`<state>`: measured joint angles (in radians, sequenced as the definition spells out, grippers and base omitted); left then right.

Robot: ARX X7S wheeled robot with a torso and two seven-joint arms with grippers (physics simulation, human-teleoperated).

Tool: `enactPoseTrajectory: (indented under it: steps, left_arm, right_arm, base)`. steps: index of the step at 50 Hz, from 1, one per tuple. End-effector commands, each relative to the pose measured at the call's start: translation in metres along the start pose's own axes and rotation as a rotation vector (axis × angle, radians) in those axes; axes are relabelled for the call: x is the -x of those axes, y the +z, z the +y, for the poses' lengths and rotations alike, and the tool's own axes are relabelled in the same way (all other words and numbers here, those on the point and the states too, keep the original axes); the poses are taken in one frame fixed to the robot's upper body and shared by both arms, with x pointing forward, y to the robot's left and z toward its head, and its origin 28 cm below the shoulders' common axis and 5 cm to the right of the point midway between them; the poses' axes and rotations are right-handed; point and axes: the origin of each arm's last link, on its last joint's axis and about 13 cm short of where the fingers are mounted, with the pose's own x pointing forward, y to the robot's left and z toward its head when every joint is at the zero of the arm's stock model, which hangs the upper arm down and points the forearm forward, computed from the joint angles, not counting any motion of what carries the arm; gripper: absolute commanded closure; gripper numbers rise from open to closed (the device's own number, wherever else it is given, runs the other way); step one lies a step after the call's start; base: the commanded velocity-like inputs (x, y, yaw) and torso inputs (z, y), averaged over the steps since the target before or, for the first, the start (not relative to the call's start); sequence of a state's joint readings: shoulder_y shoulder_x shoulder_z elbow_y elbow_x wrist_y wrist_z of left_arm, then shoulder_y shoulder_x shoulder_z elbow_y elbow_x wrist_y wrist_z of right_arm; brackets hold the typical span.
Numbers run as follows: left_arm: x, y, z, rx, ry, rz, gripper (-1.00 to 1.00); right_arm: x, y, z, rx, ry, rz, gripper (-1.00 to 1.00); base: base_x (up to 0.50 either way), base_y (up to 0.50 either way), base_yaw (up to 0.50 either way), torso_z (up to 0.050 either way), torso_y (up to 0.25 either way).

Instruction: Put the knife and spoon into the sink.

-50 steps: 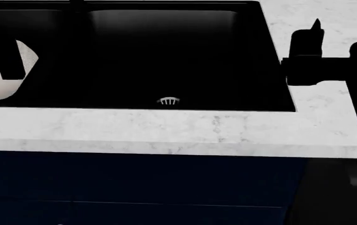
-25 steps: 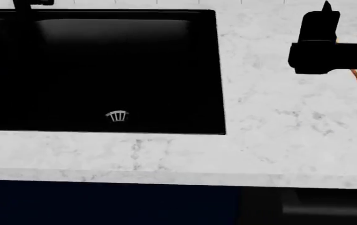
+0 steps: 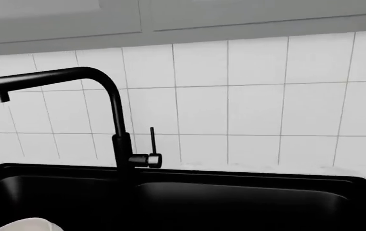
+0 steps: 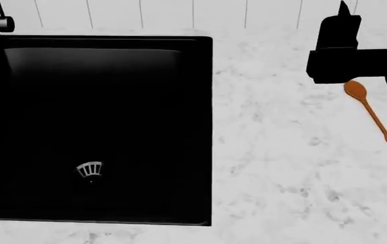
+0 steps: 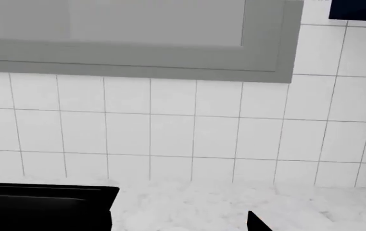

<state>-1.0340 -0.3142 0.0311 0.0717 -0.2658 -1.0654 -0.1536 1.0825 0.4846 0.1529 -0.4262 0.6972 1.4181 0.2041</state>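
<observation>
**A:** What's in the sink (image 4: 146, 46)?

**B:** In the head view, the near basin shows only its silver slotted drain (image 4: 89, 170) on the black floor. The left wrist view looks across both basins under the tall black faucet (image 3: 115, 122), and a rounded white object (image 3: 29, 224) shows at the frame's edge in the basin under the spout. I can't tell what it is from that sliver.

**A:** And the spoon (image 4: 369, 114)?

**B:** Out on the white marble countertop (image 4: 281, 152), well to the right of the sink and apart from it. It lies flat. The oval bowl points toward the tiled backsplash (image 5: 170, 130), and the long thin handle runs toward the robot and slightly right, ending in the small hole.

**A:** How close is the right arm?

**B:** The right gripper (image 4: 343, 18) is a dark mass above the spoon's bowl, partly overlapping it in the head view. Whether it touches, I can't tell, but its jaws are apart; two separate dark tips show in the right wrist view.

**A:** The left gripper?

**B:** It appears in none of the views.
</observation>
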Motion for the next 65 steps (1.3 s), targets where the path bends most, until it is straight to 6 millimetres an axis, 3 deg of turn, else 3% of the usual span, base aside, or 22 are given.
enactPoseTrajectory:
  steps: [1, 38, 46, 52, 58, 65]
  left_arm:
    - [0.001, 0.000, 0.001, -0.004, 0.002, 0.001, -1.00]
    - [0.000, -0.003, 0.001, 0.000, 0.000, 0.007, -1.00]
    - [0.000, -0.004, 0.001, 0.005, 0.000, 0.010, -1.00]
    - [0.000, -0.003, 0.001, 0.004, 0.000, 0.010, -1.00]
    - [-0.001, -0.005, -0.001, 0.007, -0.008, 0.017, -1.00]
    - [-0.002, -0.009, -0.001, 0.007, -0.015, 0.027, -1.00]
  right_arm:
    - [0.000, -0.001, 0.001, -0.004, 0.021, -0.005, -1.00]
    - [0.002, -0.003, 0.002, -0.002, 0.054, 0.010, -1.00]
    - [-0.012, -0.008, -0.008, 0.032, 0.025, 0.191, -1.00]
    - [-0.029, -0.012, -0.025, -0.066, 0.053, 0.309, -1.00]
    - [-0.033, -0.016, -0.021, -0.066, 0.043, 0.384, -1.00]
    - [-0.033, -0.031, -0.031, -0.051, -0.011, 0.436, -1.00]
  base:
    - [0.50, -0.02, 0.00, 0.000, 0.016]
    - [0.17, -0.10, 0.00, 0.000, 0.000]
    - [0.00, 0.00, 0.00, 0.000, 0.000]
    - [0.00, 0.00, 0.00, 0.000, 0.000]
    - [0.00, 0.00, 0.00, 0.000, 0.000]
    - [0.00, 0.00, 0.00, 0.000, 0.000]
